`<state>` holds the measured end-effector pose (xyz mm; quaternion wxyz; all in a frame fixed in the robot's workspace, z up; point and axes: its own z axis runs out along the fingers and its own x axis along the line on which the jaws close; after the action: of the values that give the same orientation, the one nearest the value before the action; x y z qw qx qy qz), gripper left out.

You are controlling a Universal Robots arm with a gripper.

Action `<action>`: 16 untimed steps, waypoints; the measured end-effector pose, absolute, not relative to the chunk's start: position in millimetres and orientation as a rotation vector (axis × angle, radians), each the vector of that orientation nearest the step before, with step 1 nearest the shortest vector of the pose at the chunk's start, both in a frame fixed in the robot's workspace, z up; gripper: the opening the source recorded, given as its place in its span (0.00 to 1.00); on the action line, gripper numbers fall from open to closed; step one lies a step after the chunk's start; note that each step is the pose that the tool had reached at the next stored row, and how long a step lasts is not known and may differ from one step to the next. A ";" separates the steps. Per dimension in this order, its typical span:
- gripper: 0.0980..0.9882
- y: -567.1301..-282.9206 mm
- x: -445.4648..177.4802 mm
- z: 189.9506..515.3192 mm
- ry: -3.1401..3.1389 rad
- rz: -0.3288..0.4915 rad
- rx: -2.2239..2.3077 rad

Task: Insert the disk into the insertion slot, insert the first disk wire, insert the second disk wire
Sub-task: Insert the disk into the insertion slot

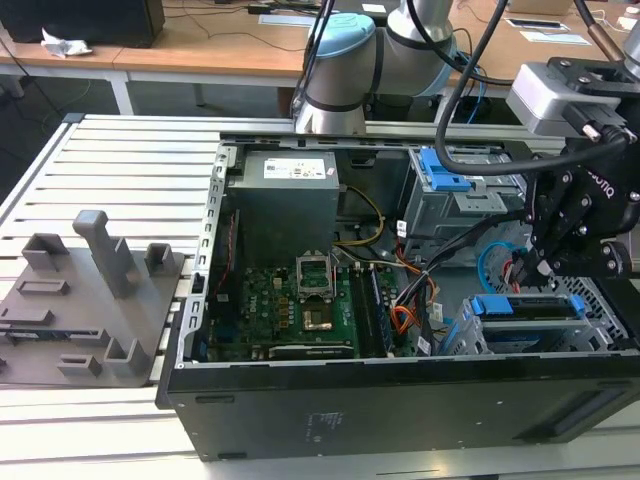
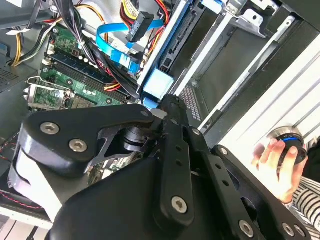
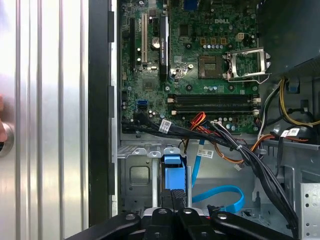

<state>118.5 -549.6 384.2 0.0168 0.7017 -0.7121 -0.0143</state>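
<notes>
On a ribbed aluminium table (image 1: 130, 160), an open black computer case (image 1: 400, 400) holds the silver blue-framed hard drive (image 1: 520, 306) seated in the low grey perforated drive bay (image 3: 135, 172) at the exterior view's near right, the black gripper (image 3: 177, 192) closed with its tips against the frame, and a loose blue flat cable (image 3: 220, 192) suggests both wires remain.

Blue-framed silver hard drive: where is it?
The blue-framed silver drive is at the exterior view's right, inside the black computer case, below the black gripper.
</notes>
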 end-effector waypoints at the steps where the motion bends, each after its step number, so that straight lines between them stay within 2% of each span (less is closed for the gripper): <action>1: 0.01 -549.6 118.5 384.1 -2.213 -0.045 2.181; 8: 0.01 -548.8 132.8 384.0 -2.212 -0.047 2.180; 16: 0.01 -548.8 136.8 359.2 -2.210 -0.051 2.178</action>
<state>136.8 -548.8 359.2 0.0190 0.7017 -0.7121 -0.0164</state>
